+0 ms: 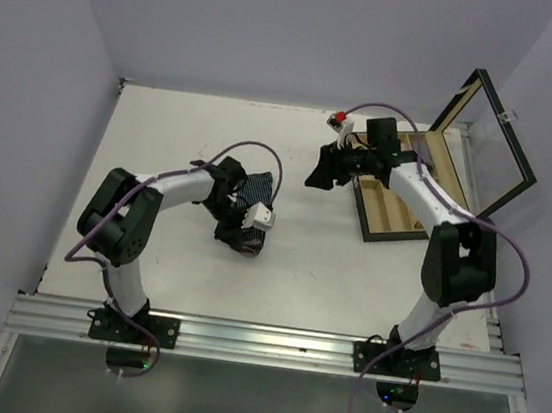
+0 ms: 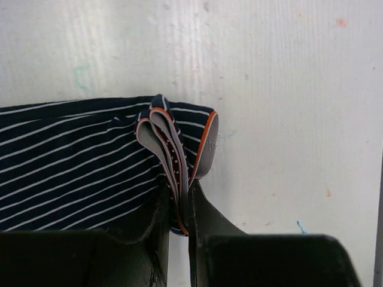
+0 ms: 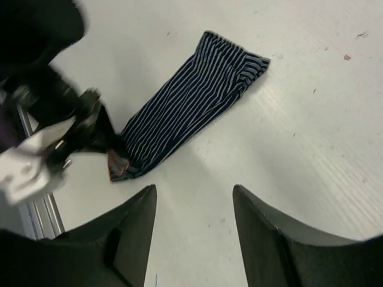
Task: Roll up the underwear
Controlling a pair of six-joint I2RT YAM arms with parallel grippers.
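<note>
Your left gripper is clamped on the orange-trimmed waistband end of the navy striped underwear, which lies on the table left of centre (folded into a long strip). Your right gripper hangs above the table, fingers apart and holding nothing, near the wooden box.

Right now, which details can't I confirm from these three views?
Top view: navy underwear is mostly hidden beneath the left gripper.
Left wrist view: its far end is cut off by the left edge.
Right wrist view: left gripper is blurred, grip detail unreadable.
Top view: wooden box compartments are partly behind the right arm, too small to read.
</note>
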